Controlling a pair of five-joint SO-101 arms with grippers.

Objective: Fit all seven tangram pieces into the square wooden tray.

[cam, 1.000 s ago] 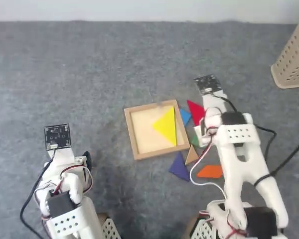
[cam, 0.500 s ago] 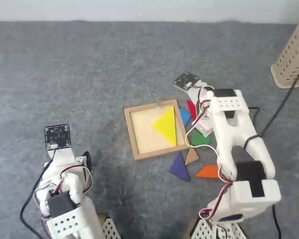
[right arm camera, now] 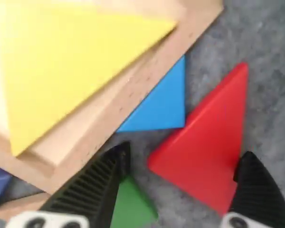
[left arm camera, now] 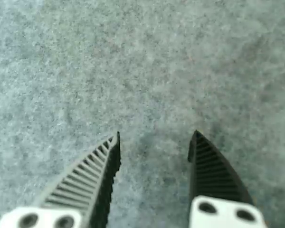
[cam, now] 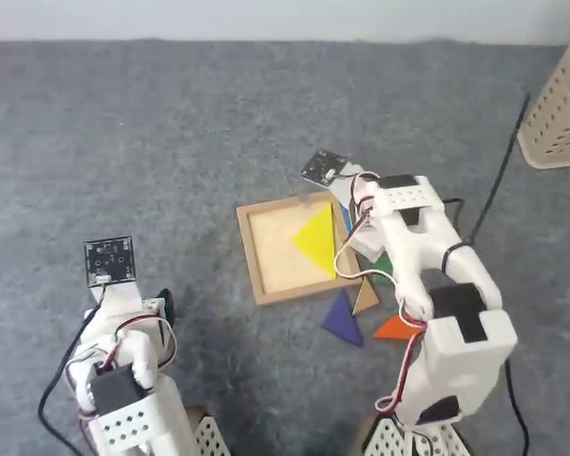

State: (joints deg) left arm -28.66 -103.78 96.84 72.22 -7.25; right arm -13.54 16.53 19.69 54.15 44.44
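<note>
Flanking red triangle (right arm camera: 204,147), right jaws spread

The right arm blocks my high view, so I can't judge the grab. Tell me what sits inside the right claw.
Observer: The red triangle lies flat on the carpet inside the open right claw, not yet gripped.
Operator: Report its neighbours.
Observer: A blue triangle lies close beside it, along the outer rim of the tray.
Operator: Now check the left claw.
Observer: The left claw is open above bare carpet.
</note>
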